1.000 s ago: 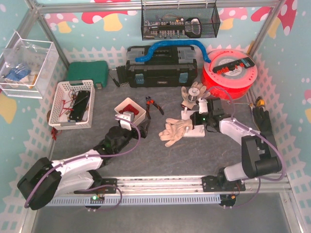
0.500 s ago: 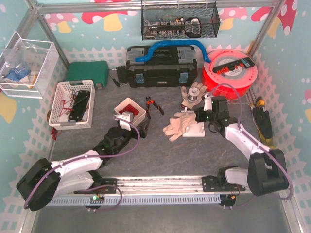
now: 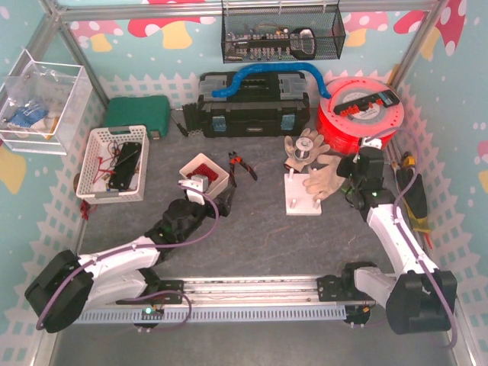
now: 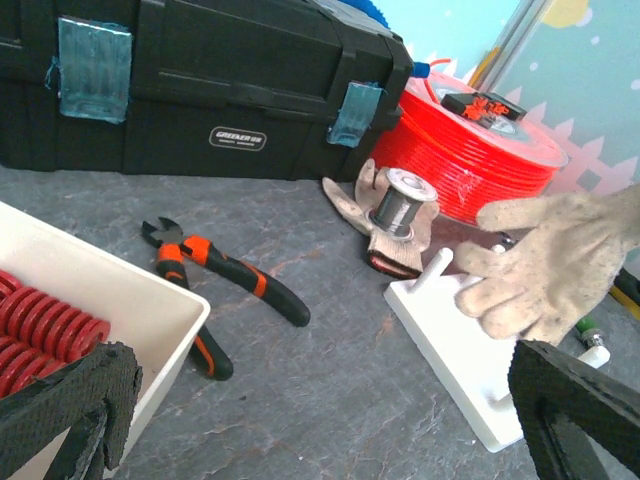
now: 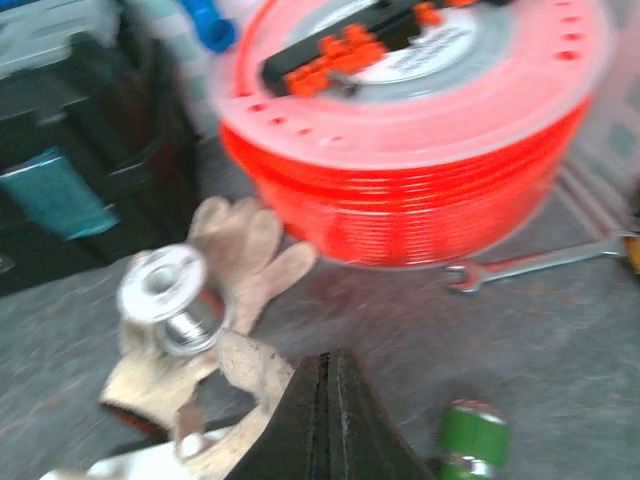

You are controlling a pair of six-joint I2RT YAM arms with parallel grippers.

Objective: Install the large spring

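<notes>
A: Red springs (image 4: 45, 330): where do they lie from the left jaws (image 4: 325, 410)?

B: In the white bin (image 4: 150, 300), just beside the left-hand jaw, at about eight o'clock in the wrist view. From above, the bin is at twelve o'clock of that arm. Those jaws are spread wide with nothing between them.

A: Long axis?

B: The springs lie on their sides, running roughly nine to three across the wrist view. I'd judge the jaws must shift toward eight o'clock and come down across the coils.

A: And the right jaws (image 5: 325, 385)?

B: Pressed together, apparently pinching a glove (image 3: 323, 183) that hangs over one end of the peg plate (image 3: 299, 200). That is at three o'clock from the bin and well apart from it. The left arm is plainly nearer.

A: What can't you make out?

B: The frame edge and the bin wall cut the springs off, so I can't count them or pick out the large one. The right wrist view is blurred, and the pinch itself is hidden.
</notes>
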